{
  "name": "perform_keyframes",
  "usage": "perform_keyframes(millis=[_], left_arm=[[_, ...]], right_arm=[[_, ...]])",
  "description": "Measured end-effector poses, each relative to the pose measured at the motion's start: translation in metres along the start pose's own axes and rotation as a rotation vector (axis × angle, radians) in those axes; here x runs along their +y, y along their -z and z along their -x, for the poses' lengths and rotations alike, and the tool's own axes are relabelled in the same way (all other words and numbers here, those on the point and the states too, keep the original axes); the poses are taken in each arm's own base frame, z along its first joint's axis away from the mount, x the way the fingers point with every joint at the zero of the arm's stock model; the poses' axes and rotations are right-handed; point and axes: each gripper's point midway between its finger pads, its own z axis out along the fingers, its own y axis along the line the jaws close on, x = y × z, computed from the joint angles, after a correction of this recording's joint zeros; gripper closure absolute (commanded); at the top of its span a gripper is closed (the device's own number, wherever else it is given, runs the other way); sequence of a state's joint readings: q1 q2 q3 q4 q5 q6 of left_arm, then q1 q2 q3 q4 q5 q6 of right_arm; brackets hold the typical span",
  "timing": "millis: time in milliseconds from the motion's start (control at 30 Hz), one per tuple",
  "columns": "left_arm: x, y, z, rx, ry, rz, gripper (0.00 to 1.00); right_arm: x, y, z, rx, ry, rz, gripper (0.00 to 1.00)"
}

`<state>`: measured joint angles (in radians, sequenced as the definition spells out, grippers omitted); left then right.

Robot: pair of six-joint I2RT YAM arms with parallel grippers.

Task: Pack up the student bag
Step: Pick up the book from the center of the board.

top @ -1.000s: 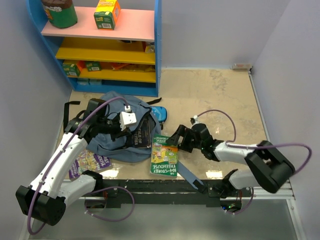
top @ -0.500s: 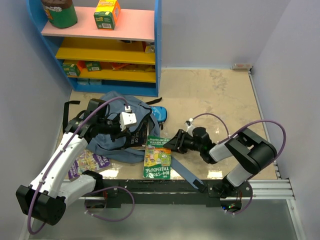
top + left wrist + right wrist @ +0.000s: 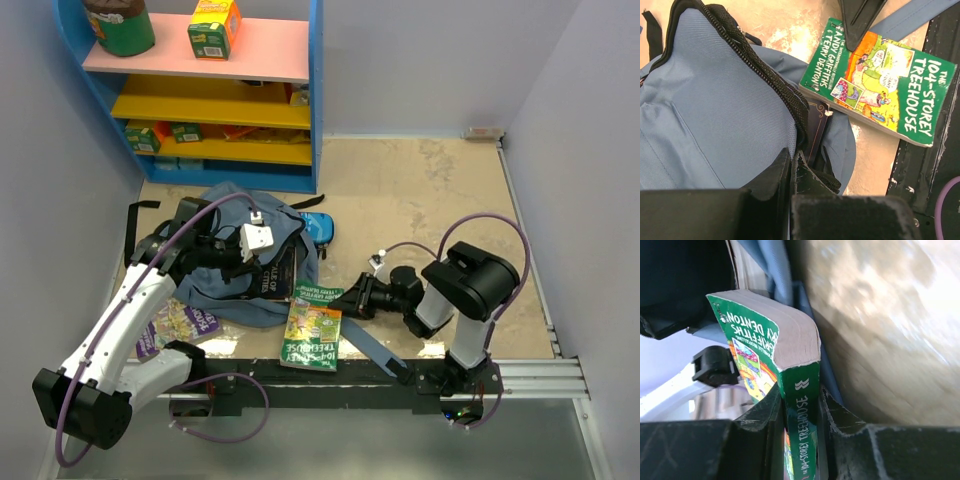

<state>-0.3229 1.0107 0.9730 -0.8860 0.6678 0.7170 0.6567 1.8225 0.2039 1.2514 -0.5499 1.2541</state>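
The slate-blue student bag lies at the left of the floor with its mouth facing right. My left gripper is shut on the zipper edge of that mouth and holds it up. A dark book sits partly inside the bag. A green paperback, the 104-Storey Treehouse, lies just right of the opening. My right gripper is shut on its spine, one jaw on each cover. In the left wrist view the green paperback shows with the right fingertips at its top edge.
A blue shelf unit with boxes stands at the back left. A small blue pencil case lies at the right of the bag. A colourful booklet lies at the left. A bag strap runs to the black front rail.
The right gripper has closed on the green book. The book has shifted left and towards the front rail, and the right arm has folded in closer. The left arm has not moved.
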Motion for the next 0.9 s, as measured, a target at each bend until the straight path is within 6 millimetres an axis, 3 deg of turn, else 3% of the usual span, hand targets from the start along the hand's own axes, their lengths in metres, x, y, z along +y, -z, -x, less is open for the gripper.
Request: perform_keyframes(millis=[100,200,400,533,667,767,900], left_arm=[[0.000,0.000,0.000,0.000,0.000,0.000,1.00],[0.000,0.000,0.000,0.001,0.000,0.000,1.00],[0.000,0.000,-0.001,0.003,0.001,0.003,1.00],[0.000,0.000,0.000,0.003,0.001,0.003,1.00],[0.000,0.001,0.000,0.002,0.000,0.006,1.00],[0.001,0.002,0.000,0.001,-0.003,0.011,1.00],[0.001,0.004,0.001,0.000,-0.009,0.021,1.00]], right_arm=[[-0.002,0.006,-0.006,0.031,-0.081,0.000,1.00],[0.012,0.011,-0.004,0.044,-0.093,0.042,1.00],[0.066,0.028,0.010,0.066,-0.032,0.204,1.00],[0.105,0.030,0.035,0.066,0.016,0.307,1.00],[0.131,0.030,0.058,0.059,0.041,0.368,1.00],[0.136,0.024,0.067,0.078,0.019,0.378,1.00],[0.124,0.011,0.073,0.106,-0.044,0.348,1.00]])
